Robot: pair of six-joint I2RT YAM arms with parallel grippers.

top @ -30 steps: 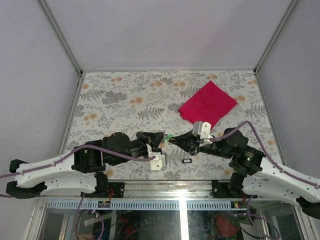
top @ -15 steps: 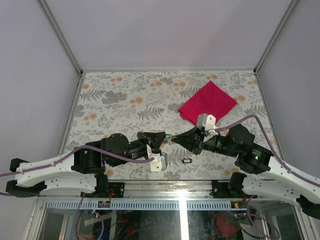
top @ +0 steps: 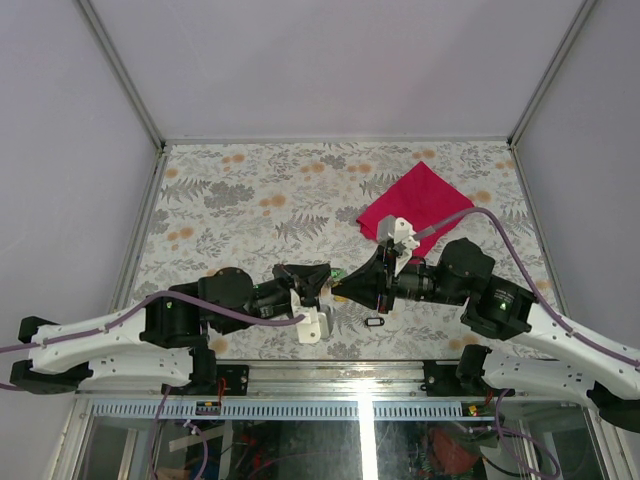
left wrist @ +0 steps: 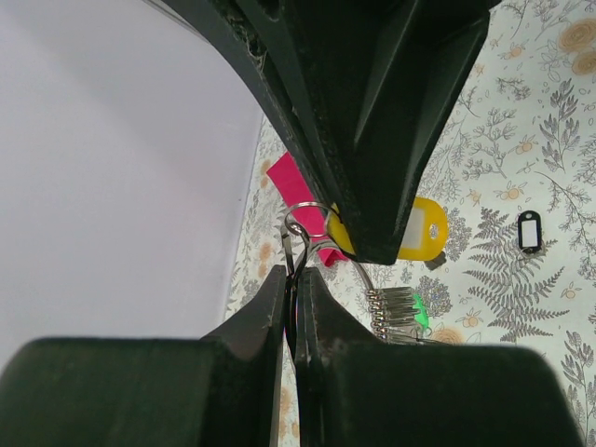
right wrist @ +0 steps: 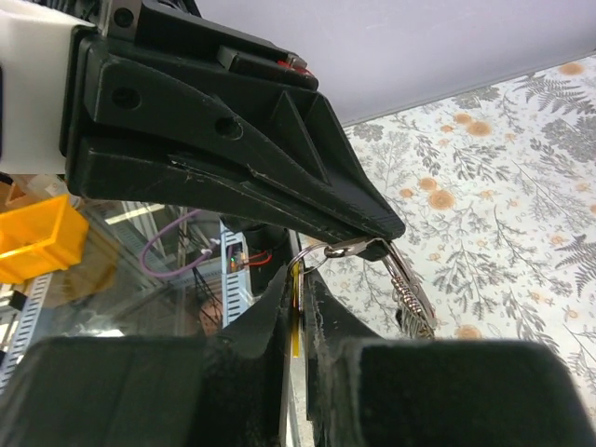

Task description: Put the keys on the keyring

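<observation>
The floral-patterned table (top: 230, 200) bears a red cloth (top: 415, 205) and one black key tag (top: 375, 323).

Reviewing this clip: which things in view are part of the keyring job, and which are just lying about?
Part of the job:
keyring, pinched in the left claw
yellow key tag, pinched in the right claw
black key tag, loose on the table

Lying about:
red cloth, at the table's far side

Pale lilac walls (top: 330, 60) on 3 sides, evenly lit, metal posts (top: 121, 75) running down the corners. Below, the table (top: 250, 200) in grey-fern, orange-flower print, a magenta cloth (top: 415, 205) lying far right.
</observation>
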